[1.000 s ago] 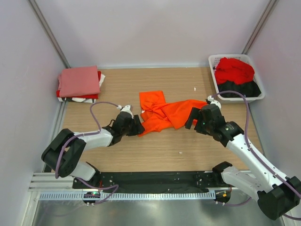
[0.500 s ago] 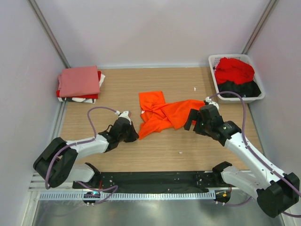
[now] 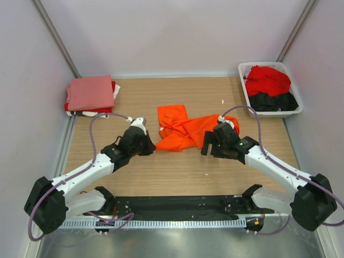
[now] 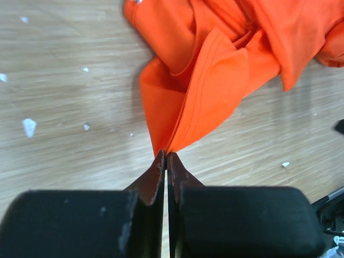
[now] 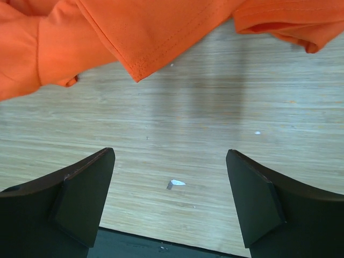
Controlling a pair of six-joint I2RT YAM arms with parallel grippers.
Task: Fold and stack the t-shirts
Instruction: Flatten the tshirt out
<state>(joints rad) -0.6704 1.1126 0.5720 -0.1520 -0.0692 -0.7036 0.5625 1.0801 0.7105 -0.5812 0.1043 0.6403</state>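
Top view: the orange shirt (image 3: 185, 129) lies crumpled and twisted on the table (image 3: 183, 172), between the two grippers. The left gripper (image 3: 151, 145) meets the shirt's nearest corner, while the right gripper (image 3: 207, 144) sits just beside the opposite edge. Well beyond the left gripper rests a folded pile (image 3: 90, 94) with a pink shirt on top. Well beyond the right gripper, a basket (image 3: 243, 67) holds a red shirt (image 3: 267, 79) and a black shirt (image 3: 274, 100). Left wrist view: the left gripper (image 4: 166, 158) is pinched tight on a pointed corner of the orange shirt (image 4: 215, 70), and layered hems fan out ahead of the tips into a knotted bunch. Right wrist view: the right gripper (image 5: 169, 155) is spread wide over bare wood and holds nothing. A stitched hem corner of the orange shirt (image 5: 134, 32) lies just ahead of the gap between the fingers, not touching them. The step in hand appears to be spreading the shirt flat before folding. To do it well, the right gripper should likely advance onto that hem corner and close on it squarely. Both grippers would then draw apart low over the table so that the twist opens. The left pinch seems to catch several layers, which may keep the cloth bunched.
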